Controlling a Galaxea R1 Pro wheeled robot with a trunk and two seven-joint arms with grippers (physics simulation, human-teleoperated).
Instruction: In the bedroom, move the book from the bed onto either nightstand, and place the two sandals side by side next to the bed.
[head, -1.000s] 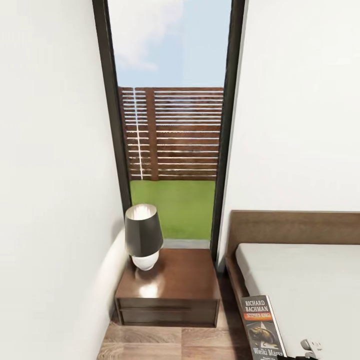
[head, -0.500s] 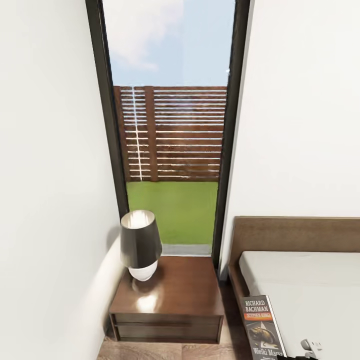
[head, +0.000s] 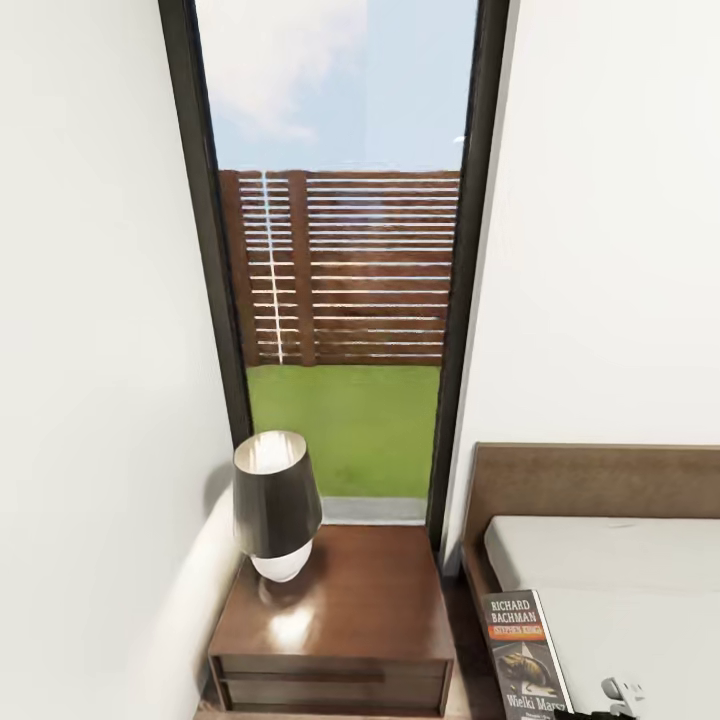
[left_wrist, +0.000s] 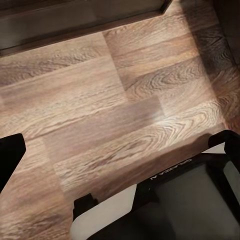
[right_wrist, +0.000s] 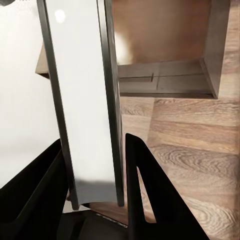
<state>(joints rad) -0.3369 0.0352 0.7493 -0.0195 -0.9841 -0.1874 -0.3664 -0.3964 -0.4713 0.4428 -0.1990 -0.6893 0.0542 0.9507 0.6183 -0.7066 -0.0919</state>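
My right gripper (right_wrist: 95, 196) is shut on the book (right_wrist: 85, 100), which the right wrist view shows edge-on, white pages between dark covers, held between the two black fingers. In the head view the book (head: 524, 650) stands at the lower right, its "RICHARD BACHMAN" cover facing me, in front of the bed (head: 610, 565). The nightstand (head: 335, 610) stands just left of the bed, under the window; its drawer front (right_wrist: 162, 82) lies beyond the book. Over the wood floor (left_wrist: 115, 95), my left gripper (left_wrist: 120, 147) is open and holds nothing. The sandals are out of view.
A lamp (head: 275, 505) with a dark shade takes the nightstand's left rear corner; its right half is bare. A tall black-framed window (head: 340, 260) rises behind it. White walls (head: 100, 350) close in on the left and above the headboard (head: 590, 480).
The whole head view has shifted: the nightstand, lamp and bed now sit lower and larger, so the camera has moved closer. The book keeps its place in my right gripper.
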